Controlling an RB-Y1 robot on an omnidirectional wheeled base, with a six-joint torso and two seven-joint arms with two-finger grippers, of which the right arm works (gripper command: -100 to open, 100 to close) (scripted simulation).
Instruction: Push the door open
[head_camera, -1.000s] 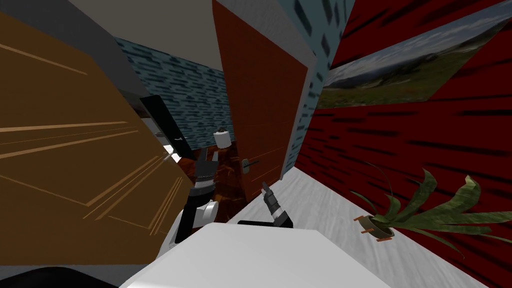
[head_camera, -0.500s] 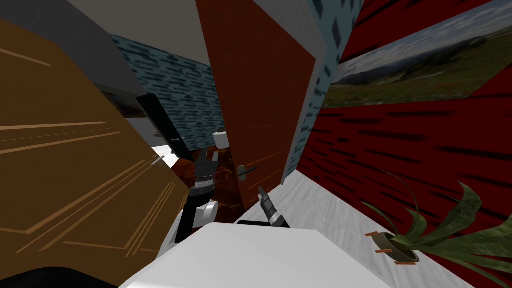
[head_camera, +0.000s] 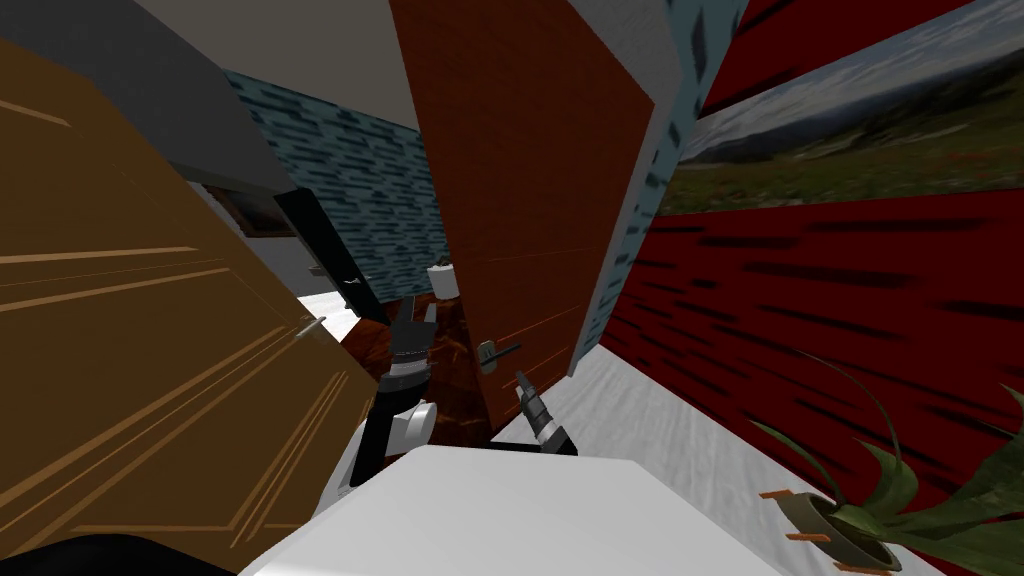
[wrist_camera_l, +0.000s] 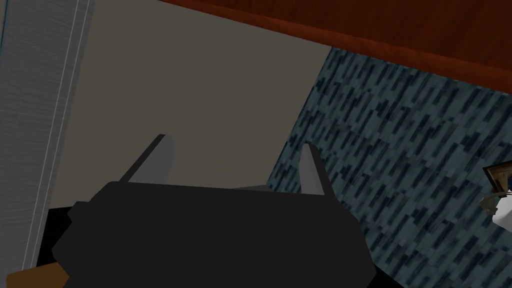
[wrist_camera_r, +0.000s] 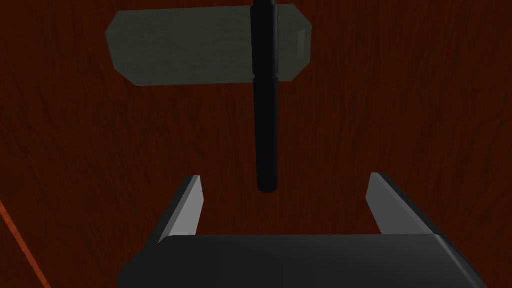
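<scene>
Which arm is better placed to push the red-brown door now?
Right. The right gripper, open, faces the red-brown door close to its black handle; the left gripper points past the door at a teal wall.

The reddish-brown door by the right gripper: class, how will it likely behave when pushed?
The door looks a flat, rigid panel, so it should probably swing as one piece, not flex. It already stands ajar, so it likely moves freely. The open right gripper faces its thin dark lever; pushing there might slip, the panel beside seems safer.
</scene>
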